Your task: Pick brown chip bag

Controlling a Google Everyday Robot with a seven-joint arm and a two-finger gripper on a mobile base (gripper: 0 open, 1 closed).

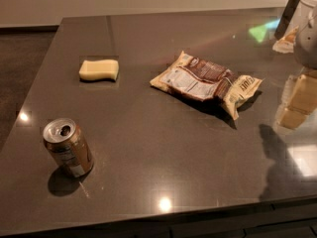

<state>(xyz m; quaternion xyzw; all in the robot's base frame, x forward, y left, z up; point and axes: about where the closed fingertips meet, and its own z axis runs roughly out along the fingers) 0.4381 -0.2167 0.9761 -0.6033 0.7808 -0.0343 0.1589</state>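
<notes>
Brown chip bag [205,82] lies flat on the worktop [148,157]. Gripper [288,15] at far right edge, well apart; fully open.

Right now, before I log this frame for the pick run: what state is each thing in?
chip bag: lying flat, label panel up, not held
can: standing upright, mouth looks open
sponge: lying flat, on its own
gripper: at the top right edge, apart from the chip bag
</notes>
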